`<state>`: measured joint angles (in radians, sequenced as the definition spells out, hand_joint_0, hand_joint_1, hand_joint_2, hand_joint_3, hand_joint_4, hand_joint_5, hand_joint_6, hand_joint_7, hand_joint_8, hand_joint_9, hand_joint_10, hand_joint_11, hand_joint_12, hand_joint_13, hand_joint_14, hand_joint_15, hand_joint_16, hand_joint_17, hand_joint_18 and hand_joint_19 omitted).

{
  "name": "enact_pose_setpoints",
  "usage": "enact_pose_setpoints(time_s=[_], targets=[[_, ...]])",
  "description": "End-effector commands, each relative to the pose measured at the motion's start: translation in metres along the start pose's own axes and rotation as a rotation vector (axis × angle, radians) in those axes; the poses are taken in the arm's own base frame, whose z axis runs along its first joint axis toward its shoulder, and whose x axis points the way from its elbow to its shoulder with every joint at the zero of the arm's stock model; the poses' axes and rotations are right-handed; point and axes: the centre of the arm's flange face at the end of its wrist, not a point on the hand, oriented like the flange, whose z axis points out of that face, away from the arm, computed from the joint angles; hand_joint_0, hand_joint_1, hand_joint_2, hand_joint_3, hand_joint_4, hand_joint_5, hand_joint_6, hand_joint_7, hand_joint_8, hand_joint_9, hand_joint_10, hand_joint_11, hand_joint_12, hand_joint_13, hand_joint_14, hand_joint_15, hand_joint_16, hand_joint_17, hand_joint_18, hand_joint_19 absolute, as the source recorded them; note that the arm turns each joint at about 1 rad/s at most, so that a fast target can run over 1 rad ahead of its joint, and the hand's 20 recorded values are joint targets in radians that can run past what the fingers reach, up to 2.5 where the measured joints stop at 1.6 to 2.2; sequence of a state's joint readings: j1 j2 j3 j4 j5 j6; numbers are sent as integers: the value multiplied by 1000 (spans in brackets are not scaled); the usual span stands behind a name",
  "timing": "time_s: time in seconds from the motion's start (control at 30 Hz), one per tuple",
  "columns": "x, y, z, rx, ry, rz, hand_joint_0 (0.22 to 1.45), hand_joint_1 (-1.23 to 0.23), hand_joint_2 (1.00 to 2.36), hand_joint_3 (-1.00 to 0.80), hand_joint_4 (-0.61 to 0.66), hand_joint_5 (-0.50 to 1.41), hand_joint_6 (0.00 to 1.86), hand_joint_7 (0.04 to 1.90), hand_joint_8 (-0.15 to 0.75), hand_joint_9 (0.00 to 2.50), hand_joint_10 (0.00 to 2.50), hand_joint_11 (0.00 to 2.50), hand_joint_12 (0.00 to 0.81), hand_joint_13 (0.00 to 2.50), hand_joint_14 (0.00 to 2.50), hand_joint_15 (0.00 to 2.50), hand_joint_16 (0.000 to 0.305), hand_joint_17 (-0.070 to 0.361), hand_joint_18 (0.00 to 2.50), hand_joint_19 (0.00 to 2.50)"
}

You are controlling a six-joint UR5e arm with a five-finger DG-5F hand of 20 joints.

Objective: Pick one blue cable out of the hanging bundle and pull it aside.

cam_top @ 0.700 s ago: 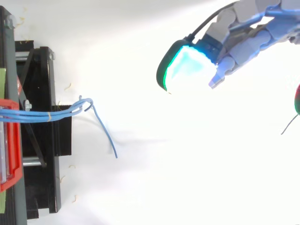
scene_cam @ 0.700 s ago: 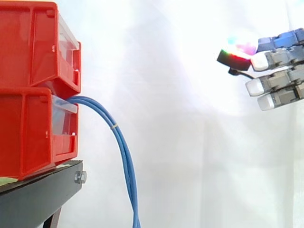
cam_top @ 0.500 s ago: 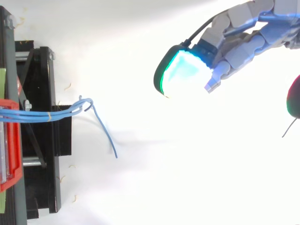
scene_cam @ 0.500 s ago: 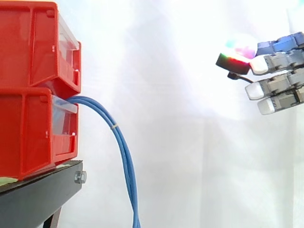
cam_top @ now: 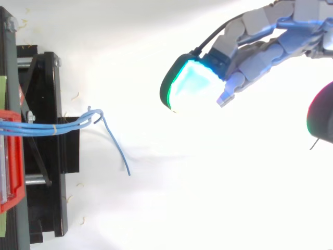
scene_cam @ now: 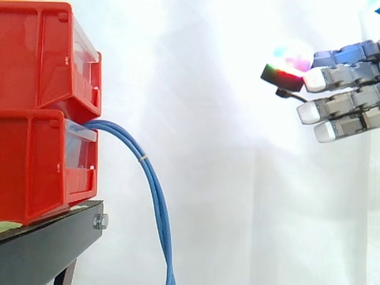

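A bundle of blue cables (scene_cam: 153, 196) comes out between the two stacked red bins (scene_cam: 44, 113) and hangs down past the black stand (scene_cam: 53, 243). In the top view the blue cables (cam_top: 57, 126) run right from the bin, and one strand (cam_top: 117, 148) splays outward. My hand (scene_cam: 341, 95) is at the far right in the side view, well apart from the bundle, its fingers straight and pointing left at the bins. Its glowing fingertips (scene_cam: 307, 111) hold nothing. From above, the hand (cam_top: 260, 44) is at the upper right with a cyan-green pad leading.
The red bins stand on a black stand at the left, before a white curtain. A wide free gap lies between the hanging cables and the hand. Small pale scraps (cam_top: 78, 96) lie scattered around the stand in the top view.
The hand has moved a little left toward the cable bundle. The cables and bins have not moved.
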<state>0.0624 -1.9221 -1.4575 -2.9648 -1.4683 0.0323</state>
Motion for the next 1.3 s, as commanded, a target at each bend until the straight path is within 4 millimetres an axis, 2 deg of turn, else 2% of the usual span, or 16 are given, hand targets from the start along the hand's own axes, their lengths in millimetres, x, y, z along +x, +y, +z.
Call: enact_pose_setpoints(time_s=[0.0, 0.6, 0.77, 0.87, 0.9, 1.2, 1.27], targets=[[0, -7, 3, 11, 0, 0, 493, -592, 1000, -491, 188, -191, 502, 652, 206, 620, 4, 97, 330, 414, 11, 273, 53, 118, 191, 404], [2, -6, 7, -14, -2, 10, 500, -587, 1000, -494, 198, -187, 501, 655, 208, 654, 4, 114, 331, 439, 12, 276, 52, 118, 241, 426], [1, -12, 9, -5, -12, 9, 499, -587, 1000, -495, 198, -187, 501, 661, 214, 686, 6, 158, 334, 443, 12, 289, 52, 117, 244, 441], [2, -21, 12, 9, -20, 9, 500, -585, 1000, -495, 199, -187, 501, 657, 215, 702, 7, 175, 338, 463, 12, 304, 53, 119, 270, 460], [3, -31, 17, 21, -21, 12, 500, -584, 1000, -494, 199, -187, 501, 659, 216, 705, 7, 169, 339, 470, 13, 306, 53, 119, 272, 465], [4, -28, 20, -13, -82, 20, 501, -582, 1000, -494, 205, -184, 501, 665, 223, 738, 8, 202, 340, 491, 13, 317, 53, 119, 301, 482], [3, -34, 23, -12, -108, 20, 501, -582, 1000, -493, 206, -183, 501, 663, 223, 739, 8, 203, 340, 491, 13, 320, 53, 120, 307, 487]])
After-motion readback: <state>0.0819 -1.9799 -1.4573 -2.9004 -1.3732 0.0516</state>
